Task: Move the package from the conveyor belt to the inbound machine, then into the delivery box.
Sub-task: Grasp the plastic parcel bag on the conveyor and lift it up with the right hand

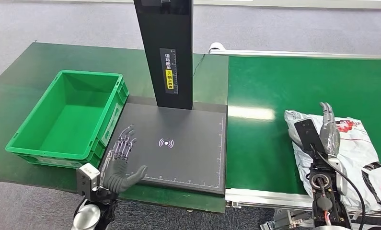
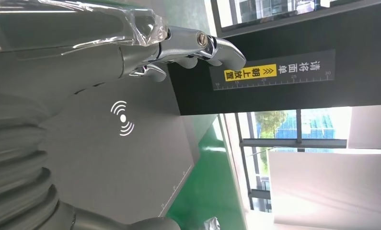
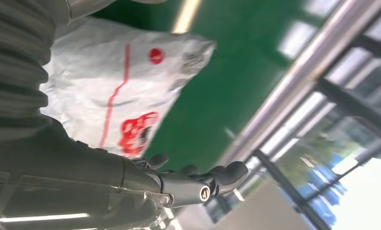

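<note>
Clearly still the pickup step: package (image 1: 351, 153) lay on the conveyor belt (image 1: 270, 143) at four o'clock, right hand (image 1: 328, 128) over it, fingers straight, gripping nothing; left hand (image 1: 120, 163) spread. Needed closing next.

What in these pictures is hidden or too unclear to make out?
- Package, head view: its near part is hidden behind the right hand and arm; the corner is cut off by the picture edge.
- Package label, right wrist view: print too blurred to read.
- Scanner post, head view: top cut off.
</note>
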Robot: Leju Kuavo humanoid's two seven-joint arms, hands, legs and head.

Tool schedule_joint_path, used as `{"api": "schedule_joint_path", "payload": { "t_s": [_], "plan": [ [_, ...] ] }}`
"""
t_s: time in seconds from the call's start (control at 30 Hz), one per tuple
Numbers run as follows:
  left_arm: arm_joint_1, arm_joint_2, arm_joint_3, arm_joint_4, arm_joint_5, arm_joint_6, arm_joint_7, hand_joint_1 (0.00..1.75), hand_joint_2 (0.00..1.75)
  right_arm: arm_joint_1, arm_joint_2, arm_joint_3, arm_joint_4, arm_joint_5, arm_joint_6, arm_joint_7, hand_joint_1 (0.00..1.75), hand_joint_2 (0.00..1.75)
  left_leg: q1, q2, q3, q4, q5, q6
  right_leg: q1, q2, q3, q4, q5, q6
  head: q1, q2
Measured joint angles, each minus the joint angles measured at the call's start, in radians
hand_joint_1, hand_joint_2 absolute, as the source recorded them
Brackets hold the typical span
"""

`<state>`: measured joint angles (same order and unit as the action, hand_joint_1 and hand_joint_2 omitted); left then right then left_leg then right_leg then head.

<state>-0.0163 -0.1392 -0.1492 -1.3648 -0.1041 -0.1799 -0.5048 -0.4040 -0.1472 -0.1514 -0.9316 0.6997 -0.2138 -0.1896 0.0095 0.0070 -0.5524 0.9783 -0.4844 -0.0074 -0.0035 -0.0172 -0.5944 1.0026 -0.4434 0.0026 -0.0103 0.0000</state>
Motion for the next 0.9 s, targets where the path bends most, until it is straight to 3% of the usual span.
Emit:
{"api": "schedule_joint_path", "payload": {
  "t_s": [0.33,0.5,0.8,0.83,0.9],
  "plan": [
    [0.011,0.002,0.008,-0.005,-0.006,-0.004,0.006,0.00,1.75,-0.050,-0.068,-0.010,0.221,0.180,0.094,0.223,0.00,1.75,0.000,0.000,0.000,0.000,0.000,0.000,0.000,0.000,0.000,0.000,0.000,0.000,0.000,0.000],
    [0.011,0.002,0.008,-0.004,-0.008,-0.005,0.007,0.00,1.75,-0.053,-0.082,-0.009,0.273,0.213,0.118,0.260,0.00,1.75,0.000,0.000,0.000,0.000,0.000,0.000,0.000,0.000,0.000,0.000,0.000,0.000,0.000,0.000],
    [0.009,-0.002,0.008,0.013,-0.015,0.006,0.010,0.00,1.75,-0.063,-0.099,0.003,0.350,0.420,0.205,0.467,0.00,1.75,0.000,0.000,0.000,0.000,0.000,0.000,0.000,0.000,0.000,0.000,0.000,0.000,0.000,0.000],
    [0.008,-0.003,0.008,0.015,-0.017,0.008,0.011,0.00,1.75,-0.068,-0.101,0.005,0.356,0.437,0.211,0.484,0.08,1.75,0.000,0.000,0.000,0.000,0.000,0.000,0.000,0.000,0.000,0.000,0.000,0.000,0.000,0.000],
    [0.003,-0.004,0.008,0.020,-0.019,0.011,0.013,0.00,1.75,-0.076,-0.104,0.009,0.366,0.467,0.230,0.508,0.87,1.75,0.000,0.000,0.000,0.000,0.000,0.000,0.000,0.000,0.000,0.000,0.000,0.000,0.000,0.000]
  ]
}}
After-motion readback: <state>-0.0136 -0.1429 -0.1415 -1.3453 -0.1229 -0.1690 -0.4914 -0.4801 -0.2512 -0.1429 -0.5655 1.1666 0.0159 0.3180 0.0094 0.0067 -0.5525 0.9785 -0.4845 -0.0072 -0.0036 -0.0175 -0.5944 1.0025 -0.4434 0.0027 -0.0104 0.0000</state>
